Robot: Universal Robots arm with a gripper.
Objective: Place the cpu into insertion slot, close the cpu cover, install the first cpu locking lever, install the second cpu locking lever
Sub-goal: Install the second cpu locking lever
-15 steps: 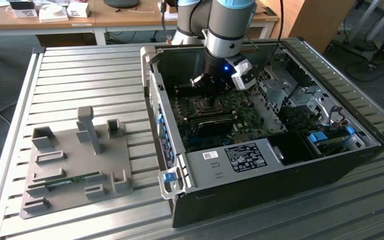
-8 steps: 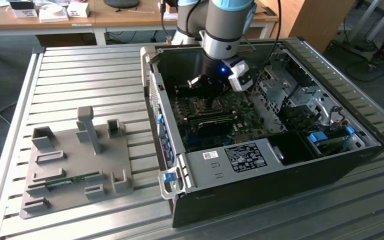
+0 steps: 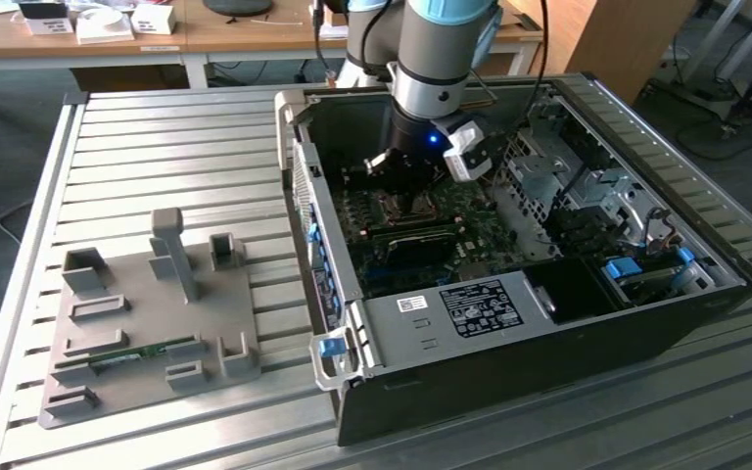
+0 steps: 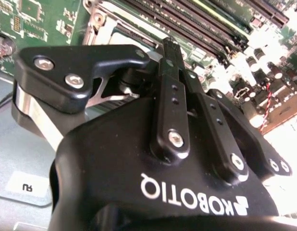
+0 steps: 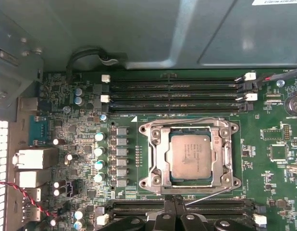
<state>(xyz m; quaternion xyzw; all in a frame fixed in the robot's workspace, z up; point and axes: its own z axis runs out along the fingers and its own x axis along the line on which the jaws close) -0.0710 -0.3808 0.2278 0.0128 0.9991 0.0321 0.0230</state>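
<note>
The case (image 3: 507,323) lies on the table (image 3: 154,157), to the exterior view's right of the tray (image 3: 141,323). The arm (image 3: 435,69) reaches into it. The cpu (image 5: 190,157) sits in the slot (image 5: 189,156), under the cover (image 5: 158,154), between memory slots (image 5: 177,94).

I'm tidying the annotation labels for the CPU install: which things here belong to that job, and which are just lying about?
Job:
cpu in the insertion slot
cpu cover, down around it
gripper

Lying about:
grey fixture tray
memory stick on that tray
memory slots
</note>
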